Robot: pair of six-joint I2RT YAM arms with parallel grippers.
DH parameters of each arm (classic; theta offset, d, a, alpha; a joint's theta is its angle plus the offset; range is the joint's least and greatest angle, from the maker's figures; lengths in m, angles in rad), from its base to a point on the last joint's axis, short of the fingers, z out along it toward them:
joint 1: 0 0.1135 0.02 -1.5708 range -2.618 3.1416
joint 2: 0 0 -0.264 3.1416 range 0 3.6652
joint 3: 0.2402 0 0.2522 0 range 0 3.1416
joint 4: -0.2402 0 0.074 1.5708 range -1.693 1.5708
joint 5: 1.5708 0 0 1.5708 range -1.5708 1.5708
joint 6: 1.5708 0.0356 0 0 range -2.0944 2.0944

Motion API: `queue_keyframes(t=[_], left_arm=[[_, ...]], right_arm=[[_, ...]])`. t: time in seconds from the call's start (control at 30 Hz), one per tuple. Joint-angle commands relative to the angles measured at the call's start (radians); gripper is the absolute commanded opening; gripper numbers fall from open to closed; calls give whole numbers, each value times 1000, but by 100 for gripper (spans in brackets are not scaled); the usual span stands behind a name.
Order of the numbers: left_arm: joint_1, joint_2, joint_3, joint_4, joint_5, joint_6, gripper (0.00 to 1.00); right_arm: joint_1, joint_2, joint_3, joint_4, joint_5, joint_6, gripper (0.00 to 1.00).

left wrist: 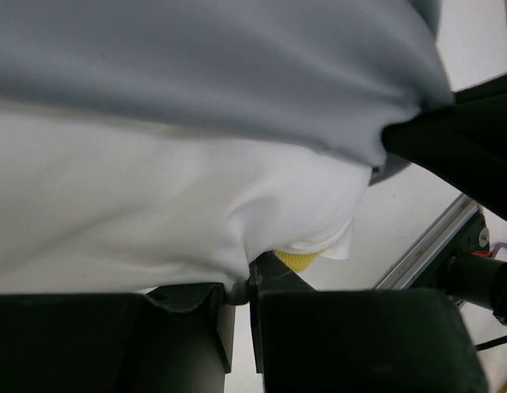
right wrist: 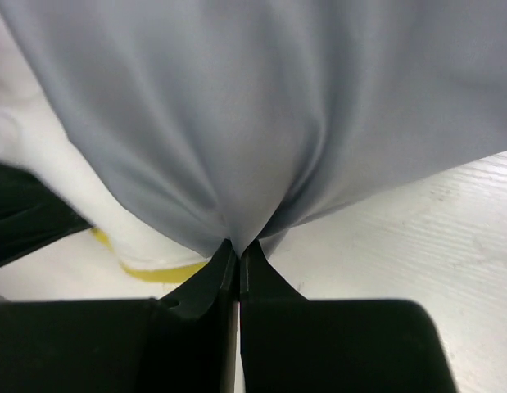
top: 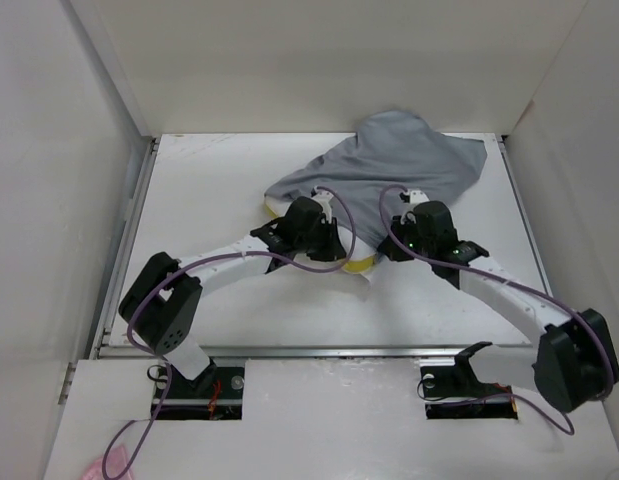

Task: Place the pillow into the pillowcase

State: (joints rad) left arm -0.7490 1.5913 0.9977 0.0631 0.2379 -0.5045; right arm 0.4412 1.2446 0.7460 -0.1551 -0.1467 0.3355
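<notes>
The pillowcase (top: 399, 160) reaches the worktop's (top: 209, 200) far edge, hiding most of the pillow (left wrist: 114, 205). The left gripper (left wrist: 241, 291) clamps the pillow, and the right gripper (right wrist: 238, 250) pinches the pillowcase.

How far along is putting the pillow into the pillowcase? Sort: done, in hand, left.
Done: the grey pillowcase covers most of the pillow. In hand: the left claw pinches the pillow's white cloth; the right claw pinches the pillowcase edge. Left: the pillow's yellow edge pokes out uncovered at the near end.

The table (top: 204, 190) lies open left and near; pillowcase (top: 409, 165) and pillow (left wrist: 114, 205) crowd the far middle; walls (top: 319, 60) close the sides.
</notes>
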Motion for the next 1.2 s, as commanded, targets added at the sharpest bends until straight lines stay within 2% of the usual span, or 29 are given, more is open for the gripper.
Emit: queue_keyframes(t=[0.0, 0.1, 0.17, 0.33, 0.43, 0.47, 0.6, 0.83, 0.9, 0.93, 1.03, 1.13, 1.17], left_arm=[[13, -19, 79, 170, -74, -11, 0], [13, 28, 90, 228, -83, -41, 0], [13, 56, 114, 286, -83, -52, 0], [-9, 146, 157, 466, -74, -169, 0], [-29, 177, 197, 538, -120, -229, 0], [-29, 186, 197, 569, -111, -229, 0], [-49, 147, 142, 599, -123, -229, 0], [-49, 1, -7, 635, -114, -175, 0], [-49, -66, -40, 618, -123, -161, 0], [-49, -94, -60, 600, -133, -152, 0], [-49, -216, -155, 544, -187, -132, 0], [-49, -289, -254, 544, -199, -118, 0], [-49, -315, -272, 544, -199, -118, 0]], right_arm=[[24, -143, 79, -144, -19, -15, 0], [51, -192, 122, -277, -57, -27, 0], [89, -201, 179, -348, -152, -38, 0], [165, -119, 314, -440, -335, -139, 0], [174, -77, 380, -468, -444, -205, 2], [174, -62, 392, -484, -444, -205, 3], [174, -50, 432, -526, -196, -216, 6], [174, 4, 432, -474, -168, -207, 6], [174, 54, 443, -434, -195, -226, 13], [174, 77, 455, -434, -217, -236, 33], [174, 142, 539, -443, -289, -266, 39], [174, 142, 630, -485, -240, -266, 60], [174, 132, 647, -495, -223, -266, 73]])
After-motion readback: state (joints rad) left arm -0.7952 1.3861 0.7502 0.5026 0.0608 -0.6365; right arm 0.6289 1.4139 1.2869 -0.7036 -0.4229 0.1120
